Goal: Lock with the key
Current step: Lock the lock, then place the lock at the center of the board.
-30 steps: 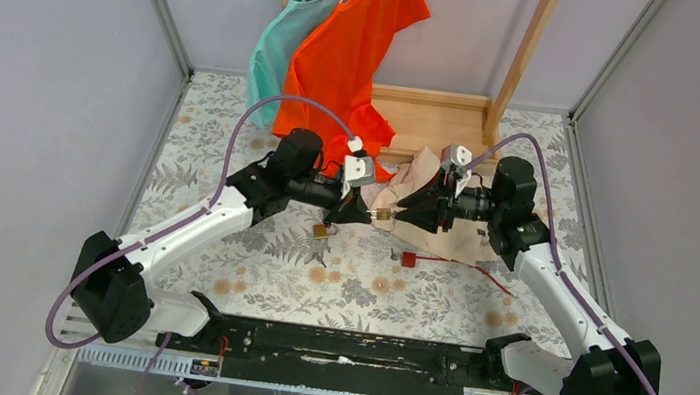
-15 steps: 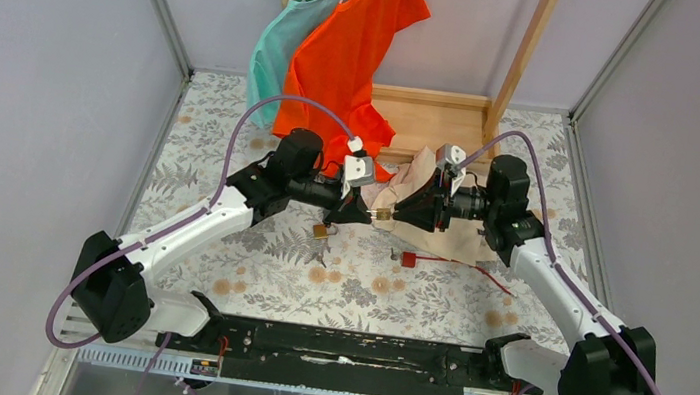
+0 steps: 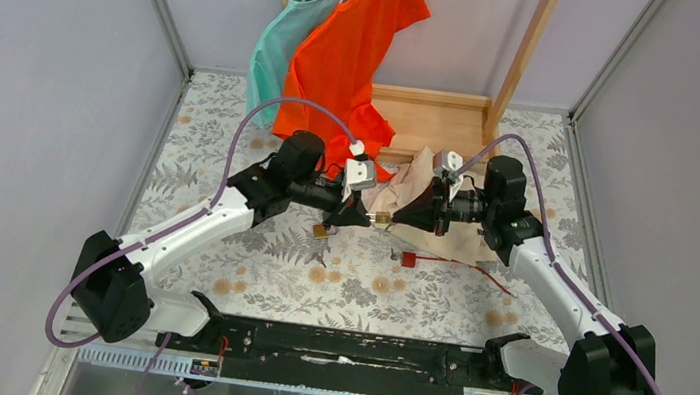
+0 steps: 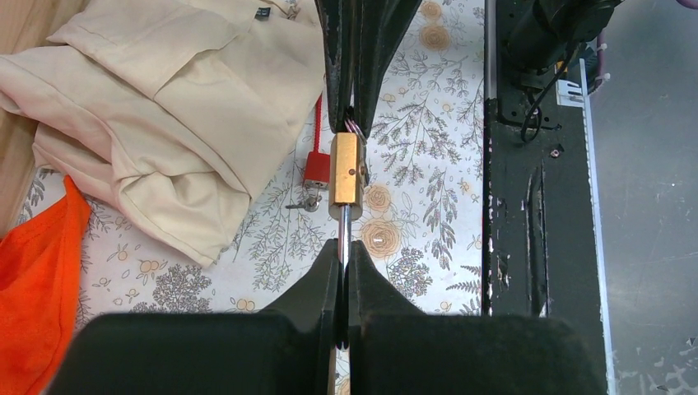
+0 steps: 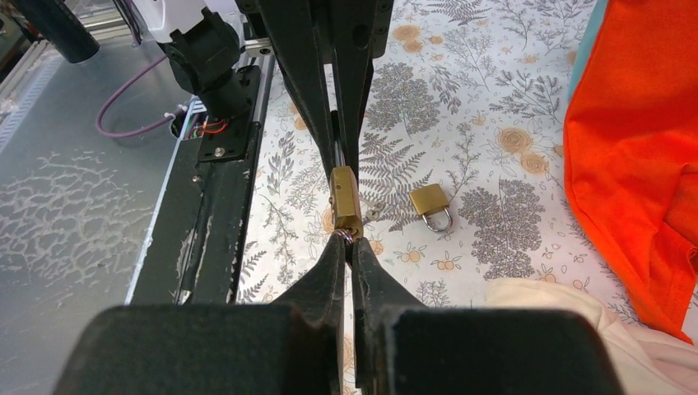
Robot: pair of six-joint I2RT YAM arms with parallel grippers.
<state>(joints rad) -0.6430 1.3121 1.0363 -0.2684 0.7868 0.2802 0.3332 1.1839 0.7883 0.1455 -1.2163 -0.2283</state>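
Left claw (image 4: 344,251) grips the padlock (image 4: 346,177) shackle while right claw (image 5: 349,245) pinches its key (image 5: 346,237).

A crumpled beige garment (image 3: 461,243) lies on the floral-patterned worktop (image 3: 212,140), under and just behind the right end effector (image 3: 390,219). Beyond the left end effector (image 3: 362,217), an orange shirt (image 3: 349,46) and a teal one (image 3: 274,47) hang from a wooden rack (image 3: 525,48).
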